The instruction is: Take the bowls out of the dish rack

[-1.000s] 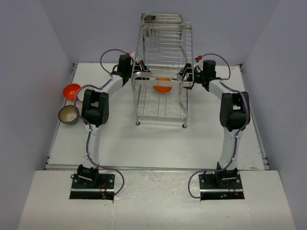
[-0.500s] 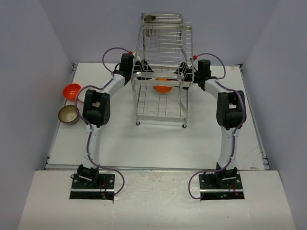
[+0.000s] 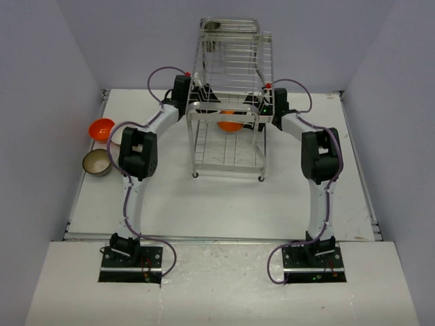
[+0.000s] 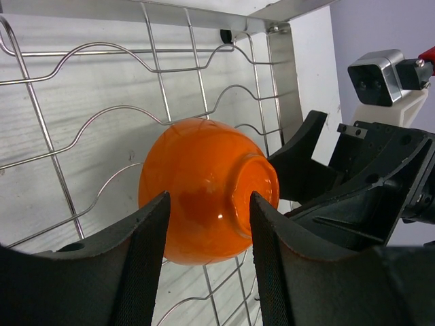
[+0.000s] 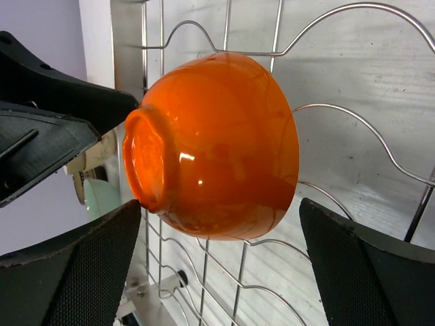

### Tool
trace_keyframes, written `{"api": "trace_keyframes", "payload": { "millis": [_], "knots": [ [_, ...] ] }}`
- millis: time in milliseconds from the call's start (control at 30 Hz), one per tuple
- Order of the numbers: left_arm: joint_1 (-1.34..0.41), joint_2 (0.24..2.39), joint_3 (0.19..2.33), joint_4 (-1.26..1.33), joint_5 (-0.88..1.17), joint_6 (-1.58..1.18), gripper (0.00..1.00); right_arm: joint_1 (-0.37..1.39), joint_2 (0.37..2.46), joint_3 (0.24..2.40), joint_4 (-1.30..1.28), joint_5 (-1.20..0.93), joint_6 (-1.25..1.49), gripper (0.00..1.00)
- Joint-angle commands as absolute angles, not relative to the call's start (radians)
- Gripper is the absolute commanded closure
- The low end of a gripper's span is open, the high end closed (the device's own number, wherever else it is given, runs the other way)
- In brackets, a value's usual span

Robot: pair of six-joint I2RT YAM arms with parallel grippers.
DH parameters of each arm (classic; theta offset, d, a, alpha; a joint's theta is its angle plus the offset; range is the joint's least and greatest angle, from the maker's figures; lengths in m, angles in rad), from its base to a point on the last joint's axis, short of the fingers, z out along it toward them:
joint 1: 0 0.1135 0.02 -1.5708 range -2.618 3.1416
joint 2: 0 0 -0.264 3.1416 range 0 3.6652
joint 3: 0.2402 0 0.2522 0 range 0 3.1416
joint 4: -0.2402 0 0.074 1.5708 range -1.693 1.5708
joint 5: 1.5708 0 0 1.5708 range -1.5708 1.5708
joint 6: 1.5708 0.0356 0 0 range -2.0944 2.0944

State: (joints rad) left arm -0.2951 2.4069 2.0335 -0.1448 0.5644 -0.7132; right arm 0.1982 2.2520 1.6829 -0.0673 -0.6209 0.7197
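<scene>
One orange bowl [image 4: 204, 183] lies tipped on its side on the wavy wires of the dish rack's [image 3: 228, 75] bottom shelf, foot ring showing, the last bowl I can make out in there. My left hand [image 4: 207, 204] reaches in from the left with its fingers half-spread, framing the bowl's lower flank; I read it as poised, not gripping, though contact is hard to rule out. My right hand [image 5: 217, 207] comes in from the right with fingers spread wide to either side of the bowl and clear of it.

On the surface [image 3: 224, 204] at the far left, well apart from the rack, a second orange bowl [image 3: 102, 128] and a brown-olive bowl [image 3: 97, 162] stand side by side. Through the wires, my right wrist view catches a mint-green bowl [image 5: 102, 197] and what looks like a cream one [image 5: 92, 159], also outside the rack.

By my judgement the job is nearly finished: four bowls out, one to lift. A dark shape on the rack's top tier is too small to identify.
</scene>
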Motion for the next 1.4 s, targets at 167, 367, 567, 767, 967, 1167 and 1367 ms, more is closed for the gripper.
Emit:
{"api": "trace_keyframes", "payload": {
  "millis": [167, 367, 567, 767, 967, 1167, 1367],
  "knots": [
    [-0.299, 2.402, 2.065, -0.156, 0.569, -0.684, 0.49, 0.213, 2.214, 1.648, -0.037, -0.540, 0.721, 0.01],
    [-0.299, 2.416, 2.088, -0.178, 0.572, -0.670, 0.49, 0.213, 2.201, 1.580, 0.132, -0.606, 0.759, 0.01],
    [-0.299, 2.424, 2.097, -0.189, 0.575, -0.667, 0.49, 0.213, 2.172, 1.509, 0.276, -0.681, 0.816, 0.01],
    [-0.299, 2.430, 2.097, -0.192, 0.578, -0.670, 0.49, 0.212, 2.146, 1.473, 0.334, -0.722, 0.853, 0.01],
    [-0.299, 2.433, 2.095, -0.195, 0.583, -0.672, 0.49, 0.213, 2.131, 1.445, 0.405, -0.753, 0.897, 0.02],
    [-0.299, 2.427, 2.092, -0.196, 0.584, -0.669, 0.49, 0.212, 2.146, 1.448, 0.486, -0.804, 0.969, 0.03],
    [-0.299, 2.424, 2.091, -0.204, 0.583, -0.666, 0.49, 0.213, 2.128, 1.439, 0.515, -0.802, 0.979, 0.04]
  ]
}}
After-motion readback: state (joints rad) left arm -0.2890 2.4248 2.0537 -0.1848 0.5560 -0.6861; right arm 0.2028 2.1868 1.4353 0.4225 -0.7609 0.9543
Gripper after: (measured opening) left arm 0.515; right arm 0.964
